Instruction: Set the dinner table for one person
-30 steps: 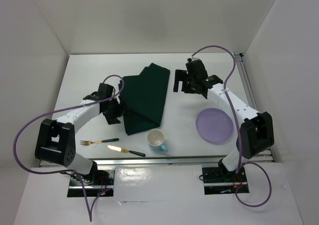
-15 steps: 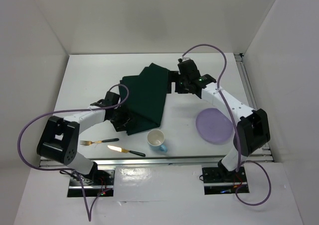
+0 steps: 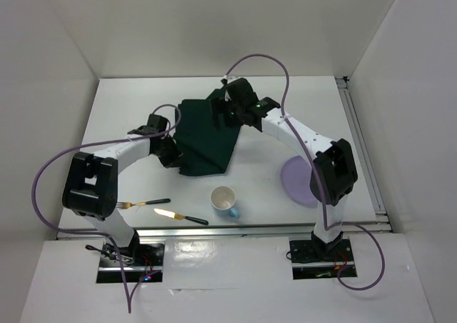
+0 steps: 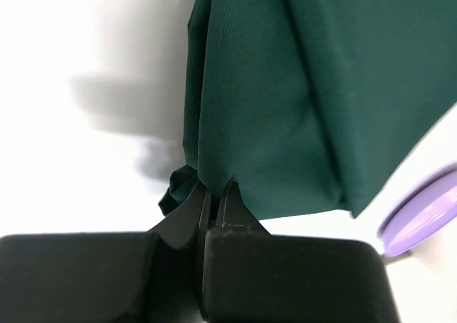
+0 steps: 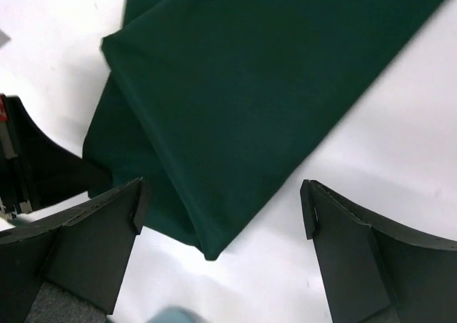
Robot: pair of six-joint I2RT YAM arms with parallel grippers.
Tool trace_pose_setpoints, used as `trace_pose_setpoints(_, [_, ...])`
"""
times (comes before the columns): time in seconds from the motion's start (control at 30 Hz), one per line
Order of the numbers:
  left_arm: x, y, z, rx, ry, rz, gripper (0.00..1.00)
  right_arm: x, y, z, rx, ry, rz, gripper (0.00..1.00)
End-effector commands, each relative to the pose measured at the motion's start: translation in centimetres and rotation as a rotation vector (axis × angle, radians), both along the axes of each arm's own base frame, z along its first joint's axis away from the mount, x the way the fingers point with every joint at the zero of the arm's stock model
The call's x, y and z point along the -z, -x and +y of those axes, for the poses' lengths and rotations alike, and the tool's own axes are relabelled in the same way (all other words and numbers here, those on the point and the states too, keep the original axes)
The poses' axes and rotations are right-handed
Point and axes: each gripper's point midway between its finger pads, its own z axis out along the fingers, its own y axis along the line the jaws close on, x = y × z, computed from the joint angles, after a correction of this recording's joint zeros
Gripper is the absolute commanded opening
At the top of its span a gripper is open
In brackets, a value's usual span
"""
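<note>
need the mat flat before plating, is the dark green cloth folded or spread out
Folded: the dark green cloth lies in overlapping layers with doubled edges, not one flat sheet. The left gripper pinches its edge.

Green cloth mat (image 3: 207,141): dark, folded in loose layers, lying askew.
Plate (image 3: 295,181): lilac, round, right of the mat, apart from it.
Cup (image 3: 225,199): whitish, upright, near the mat's front corner.
Fork (image 3: 141,204): golden head, dark handle, left of the cup.
Knife (image 3: 180,216): golden blade, dark handle, just beside the fork.
</note>
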Motion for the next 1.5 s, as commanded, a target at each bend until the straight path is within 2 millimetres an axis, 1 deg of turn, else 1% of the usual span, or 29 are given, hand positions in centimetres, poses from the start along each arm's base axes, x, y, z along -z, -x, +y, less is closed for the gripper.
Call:
trace_pose_setpoints(0.0, [-1.7, -4.3, 2.3, -0.018, -0.047, -0.091, 0.00, -2.0, -2.1, 2.9, -0.065, -0.060, -0.070, 1.00])
trace_pose_setpoints(0.03, [-1.8, -4.6, 2.5, -0.001, -0.037, -0.089, 0.00, -1.7, -2.1, 3.6, -0.081, -0.049, -0.065, 1.00])
trace_pose_setpoints(0.07, [-2.7, -6.1, 3.1, -0.009, -0.031, -0.113, 0.00, 0.0, -2.0, 4.4, -0.094, -0.026, -0.033, 1.00])
trace_pose_setpoints(0.1, [-2.9, -6.4, 3.4, -0.007, -0.037, -0.109, 0.00, -0.8, -2.7, 5.0, -0.094, -0.040, -0.052, 1.00])
trace_pose_setpoints(0.17, [-2.9, -6.0, 4.2, 0.003, -0.052, -0.071, 0.19, 0.7, -2.7, 6.3, -0.120, -0.020, -0.035, 1.00])
trace_pose_setpoints(0.2, [-3.1, -6.0, 4.6, -0.007, -0.053, -0.062, 0.26, 0.3, -3.1, 6.6, -0.126, -0.022, -0.050, 1.00])
trace_pose_setpoints(0.23, [-3.3, -5.2, 5.3, -0.012, -0.069, -0.040, 0.44, 0.5, -3.1, 7.2, -0.135, -0.023, -0.051, 1.00])
trace_pose_setpoints(0.27, [-3.6, -4.9, 5.7, -0.011, -0.073, -0.033, 0.54, 1.0, -3.7, 7.7, -0.141, -0.017, -0.055, 1.00])
trace_pose_setpoints(0.3, [-4.0, -4.7, 6.1, -0.020, -0.074, -0.034, 0.63, 1.3, -3.6, 8.4, -0.151, -0.016, -0.053, 0.95])
trace_pose_setpoints(0.33, [-4.2, -4.1, 6.3, -0.017, -0.065, -0.030, 0.74, 1.5, -4.2, 8.7, -0.152, -0.009, -0.070, 0.79])
trace_pose_setpoints(0.37, [-5.0, -3.7, 7.1, -0.033, -0.068, -0.049, 0.86, 3.0, -4.2, 9.5, -0.172, 0.009, -0.058, 0.77])
trace_pose_setpoints(0.4, [-5.5, -3.3, 7.6, -0.046, -0.068, -0.045, 0.88, 2.5, -4.5, 10.5, -0.164, 0.014, -0.087, 0.77])
trace_pose_setpoints(0.43, [-5.8, -2.9, 8.1, -0.060, -0.068, -0.043, 0.88, 2.8, -5.2, 10.6, -0.156, 0.030, -0.102, 0.77])
trace_pose_setpoints(0.5, [-7.1, -2.7, 10.1, -0.119, -0.092, -0.070, 0.88, 3.3, -5.7, 12.8, -0.167, 0.039, -0.135, 0.77])
trace_pose_setpoints(0.53, [-7.3, -2.3, 10.7, -0.138, -0.093, -0.065, 0.86, 3.5, -6.3, 13.0, -0.159, 0.040, -0.144, 0.77])
trace_pose_setpoints(0.6, [-8.4, -2.2, 12.5, -0.230, -0.092, -0.091, 0.85, 4.7, -6.1, 15.0, -0.186, 0.066, -0.167, 0.77])
trace_pose_setpoints(0.73, [-8.8, -0.9, 14.3, -0.314, -0.086, -0.099, 0.85, 6.6, -6.0, 17.4, -0.220, 0.113, -0.241, 0.77])
trace_pose_setpoints(0.8, [-9.5, -0.4, 14.6, -0.339, -0.076, -0.123, 0.85, 7.1, -6.7, 17.3, -0.192, 0.128, -0.256, 0.77])
trace_pose_setpoints(0.87, [-9.9, -0.3, 14.9, -0.351, -0.070, -0.144, 0.85, 7.6, -7.3, 17.7, -0.159, 0.140, -0.286, 0.71])
trace_pose_setpoints(0.9, [-9.9, 0.0, 15.0, -0.355, -0.061, -0.143, 0.85, 8.5, -7.7, 17.6, -0.144, 0.151, -0.290, 0.68])
trace_pose_setpoints(0.97, [-10.3, 0.0, 15.1, -0.360, -0.052, -0.155, 0.85, 8.3, -8.3, 17.7, -0.118, 0.150, -0.313, 0.65])
trace_pose_setpoints(1.17, [-9.7, 0.2, 15.2, -0.354, -0.047, -0.140, 0.85, 11.2, -8.5, 17.7, -0.133, 0.220, -0.321, 0.51])
trace_pose_setpoints(1.23, [-9.4, 0.5, 15.0, -0.350, -0.037, -0.130, 0.85, 11.1, -8.8, 17.4, -0.115, 0.232, -0.328, 0.47])
trace_pose_setpoints(1.27, [-9.4, 0.5, 15.0, -0.350, -0.037, -0.130, 0.85, 10.8, -9.1, 17.1, -0.089, 0.239, -0.344, 0.37])
trace_pose_setpoints(1.33, [-9.2, 0.5, 14.8, -0.346, -0.029, -0.129, 0.85, 10.2, -9.1, 17.3, -0.072, 0.245, -0.361, 0.24])
trace_pose_setpoints(1.37, [-9.2, 0.5, 14.8, -0.346, -0.029, -0.129, 0.85, 8.9, -9.2, 17.1, -0.058, 0.237, -0.378, 0.09])
trace_pose_setpoints(1.4, [-9.2, 0.5, 14.8, -0.338, -0.033, -0.132, 0.85, 7.7, -9.4, 16.9, -0.039, 0.234, -0.394, 0.00])
trace_pose_setpoints(1.43, [-9.2, 0.5, 14.8, -0.338, -0.033, -0.132, 0.85, 6.1, -9.1, 17.5, -0.035, 0.199, -0.415, 0.00])
trace_pose_setpoints(1.47, [-9.2, 0.5, 14.8, -0.338, -0.033, -0.132, 0.85, 3.1, -9.2, 17.4, -0.013, 0.162, -0.454, 0.00])
